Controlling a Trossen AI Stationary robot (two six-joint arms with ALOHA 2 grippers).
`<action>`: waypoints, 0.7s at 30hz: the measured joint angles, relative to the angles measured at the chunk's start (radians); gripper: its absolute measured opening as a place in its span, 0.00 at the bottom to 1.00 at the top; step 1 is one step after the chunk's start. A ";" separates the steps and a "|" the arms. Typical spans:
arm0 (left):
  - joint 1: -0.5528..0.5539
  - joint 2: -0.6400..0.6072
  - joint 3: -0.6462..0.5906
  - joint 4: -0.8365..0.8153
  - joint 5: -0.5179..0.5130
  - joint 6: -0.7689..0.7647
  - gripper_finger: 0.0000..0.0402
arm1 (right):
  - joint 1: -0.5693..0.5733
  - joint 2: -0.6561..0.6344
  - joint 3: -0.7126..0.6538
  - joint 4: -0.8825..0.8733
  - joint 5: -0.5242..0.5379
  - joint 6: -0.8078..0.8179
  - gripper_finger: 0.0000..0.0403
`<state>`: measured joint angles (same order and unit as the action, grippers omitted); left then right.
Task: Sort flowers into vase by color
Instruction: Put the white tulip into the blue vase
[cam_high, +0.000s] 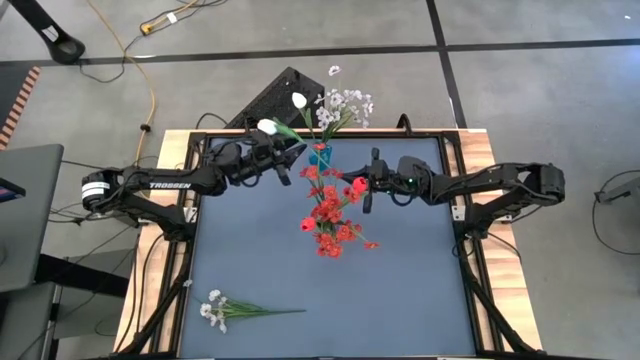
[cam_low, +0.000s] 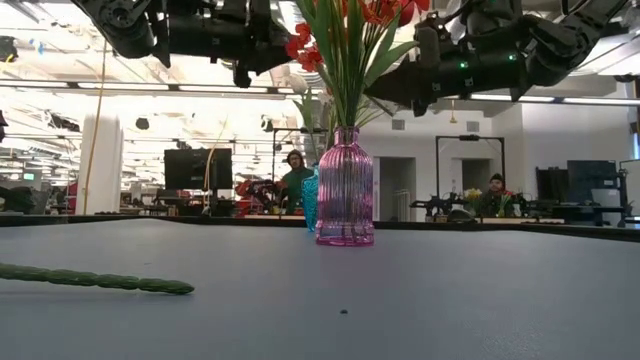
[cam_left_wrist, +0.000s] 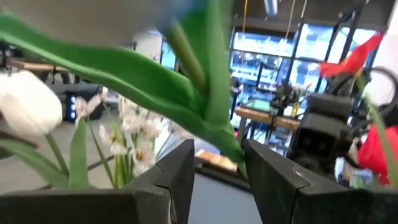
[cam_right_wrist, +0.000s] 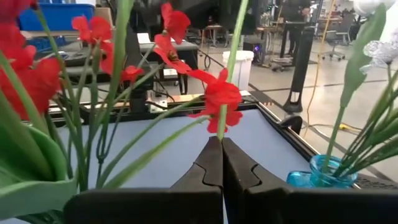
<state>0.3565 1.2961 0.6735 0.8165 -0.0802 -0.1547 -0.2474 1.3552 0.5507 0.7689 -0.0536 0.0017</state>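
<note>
At the lower left of the high view, a whitish small-blossom spray (cam_high: 225, 309) lies flat on the dark blue table (cam_high: 400, 280), blossoms left, stem pointing right. Upper centre, the left gripper (cam_high: 283, 157) is part open around a white tulip's (cam_high: 267, 127) green stem. Right of centre, the right gripper (cam_high: 368, 186) is pressed together beside red flowers (cam_high: 328, 212).
</note>
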 joint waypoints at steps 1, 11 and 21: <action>0.000 0.000 0.000 -0.016 -0.004 0.000 0.32 | 0.000 0.000 0.000 0.002 0.000 -0.001 0.04; -0.002 0.000 0.000 -0.009 -0.004 -0.008 0.32 | 0.002 0.000 0.000 0.019 -0.003 -0.010 0.04; -0.004 0.000 -0.001 0.059 0.061 -0.024 0.32 | 0.021 0.000 0.000 0.022 -0.042 -0.019 0.04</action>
<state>0.3523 1.2961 0.6727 0.8751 -0.0189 -0.1791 -0.2268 1.3556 0.5507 0.7906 -0.0952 -0.0169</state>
